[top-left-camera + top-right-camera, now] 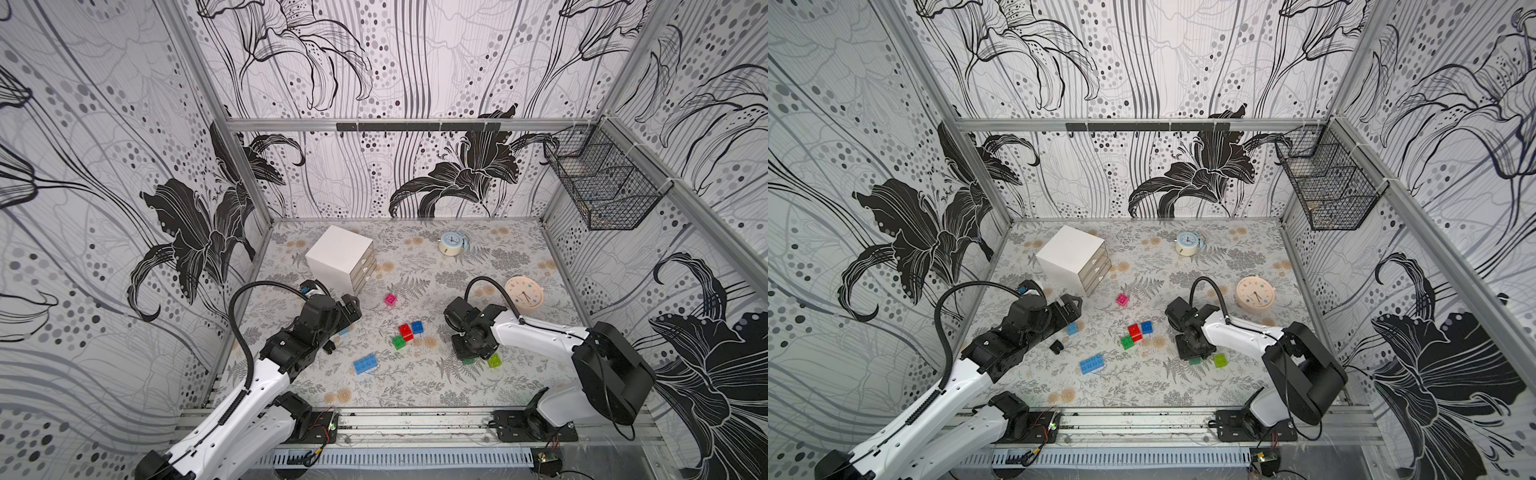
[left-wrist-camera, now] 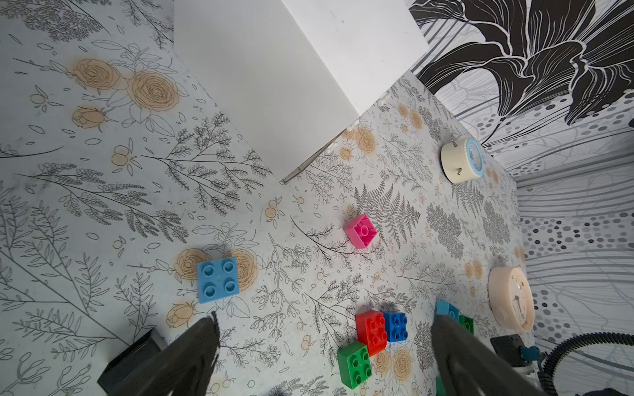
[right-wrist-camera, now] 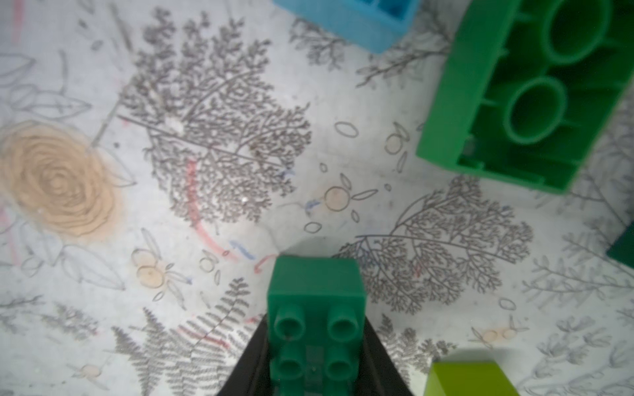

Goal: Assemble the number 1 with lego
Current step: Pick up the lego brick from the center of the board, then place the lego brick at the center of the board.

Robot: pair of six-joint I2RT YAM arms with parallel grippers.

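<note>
My right gripper [image 3: 315, 346] is shut on a small dark green lego brick [image 3: 315, 308], studs facing the camera, just above the table. In both top views it points down beside a lime brick [image 1: 494, 360]. A bigger green brick [image 3: 514, 103] lies hollow side up close by, next to a light blue one [image 3: 353, 20]. Red [image 1: 406, 332], blue [image 1: 417, 327] and green [image 1: 398, 342] bricks cluster mid-table. A pink brick [image 1: 390, 299] and a long blue brick [image 1: 365, 364] lie apart. My left gripper [image 2: 327, 320] hangs open over bare table near a light blue brick [image 2: 218, 279].
A white drawer box [image 1: 338, 257] stands at the back left. A blue clock [image 1: 451, 243] and a peach clock [image 1: 524, 295] are at the back right. A small black brick [image 1: 1056, 346] lies under my left arm. A wire basket [image 1: 598, 187] hangs on the right wall.
</note>
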